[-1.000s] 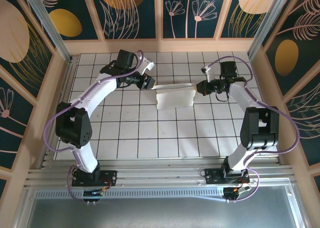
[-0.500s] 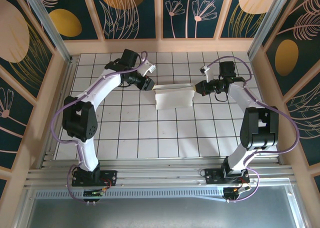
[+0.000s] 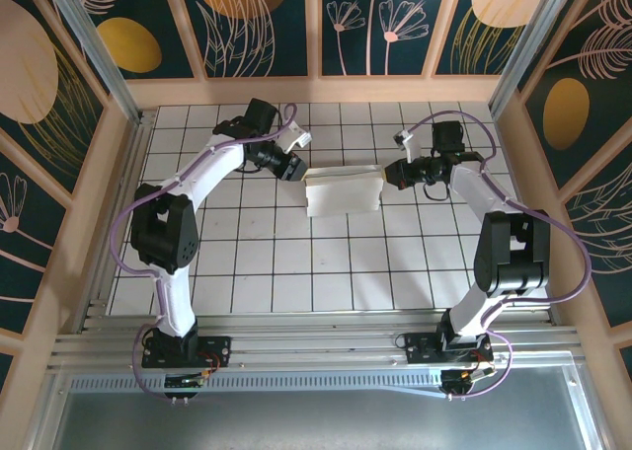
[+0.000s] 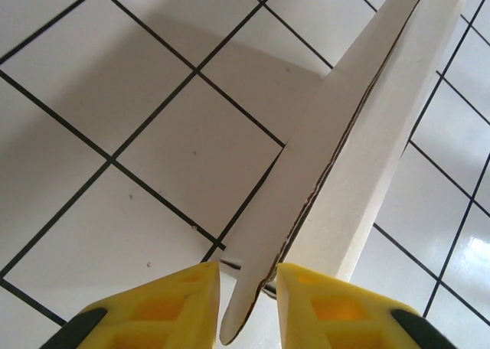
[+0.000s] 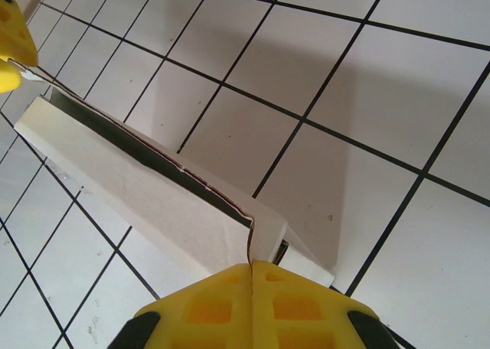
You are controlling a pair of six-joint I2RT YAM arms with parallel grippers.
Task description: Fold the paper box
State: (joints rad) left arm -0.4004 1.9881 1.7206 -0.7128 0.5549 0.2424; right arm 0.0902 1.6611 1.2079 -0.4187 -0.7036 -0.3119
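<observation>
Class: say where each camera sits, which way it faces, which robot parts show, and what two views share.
Top external: above and behind the bases, looking down on table, both arms, paper box.
Left wrist: on the left arm, facing the left claw astride a flap.
Right wrist: on the right arm, facing the right claw pinching the paper box's edge.
Shared: all show the paper box.
</observation>
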